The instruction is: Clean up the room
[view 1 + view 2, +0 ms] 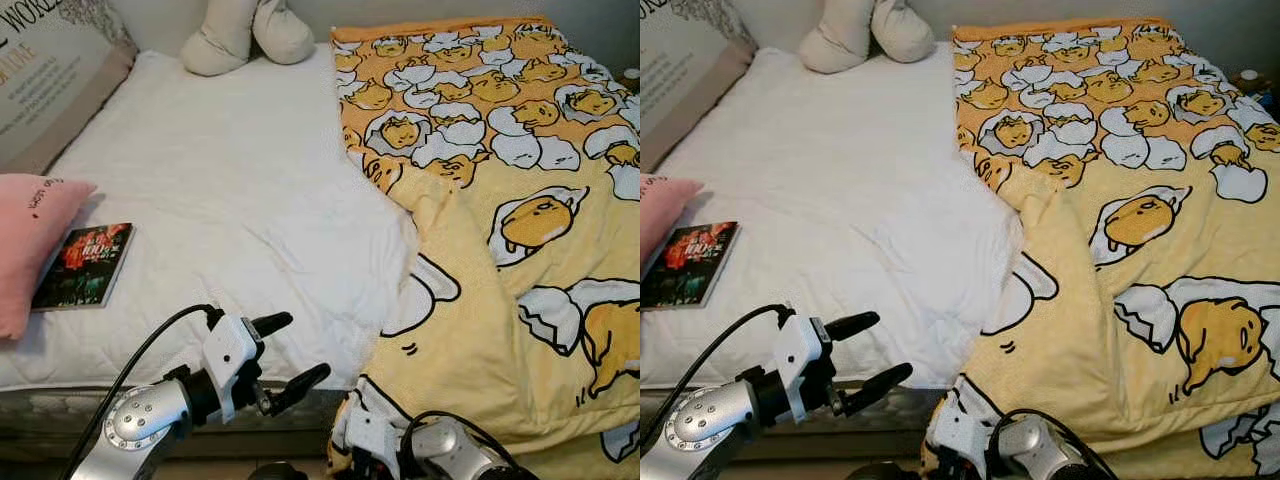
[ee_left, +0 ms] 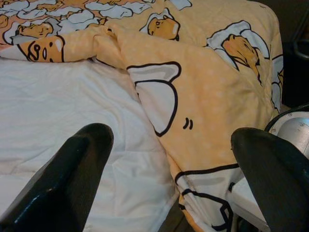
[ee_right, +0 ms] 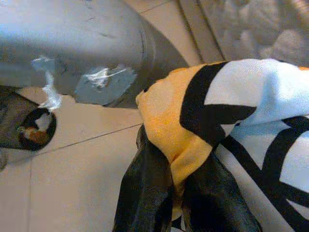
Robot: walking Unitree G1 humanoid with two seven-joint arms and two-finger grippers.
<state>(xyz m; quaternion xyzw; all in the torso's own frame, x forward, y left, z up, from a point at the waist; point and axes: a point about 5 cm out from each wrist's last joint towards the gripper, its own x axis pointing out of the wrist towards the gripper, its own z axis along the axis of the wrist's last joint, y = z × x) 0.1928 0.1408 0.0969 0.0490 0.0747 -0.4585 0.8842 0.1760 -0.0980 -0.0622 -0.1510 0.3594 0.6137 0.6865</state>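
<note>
so the right gripper [image 3: 176,193] had its fingers pinched on the yellow cartoon blanket's [image 1: 520,260] corner at the bed's foot, blanket covering only the right half; left gripper [image 1: 280,365] hovered spread and empty; best to drag leftward low across the white mattress [image 1: 230,190], keeping that pinch firm

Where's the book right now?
The book lies flat on the white mattress at the robot's far left, just beside the pink pillow and ahead of the left hand.
</note>
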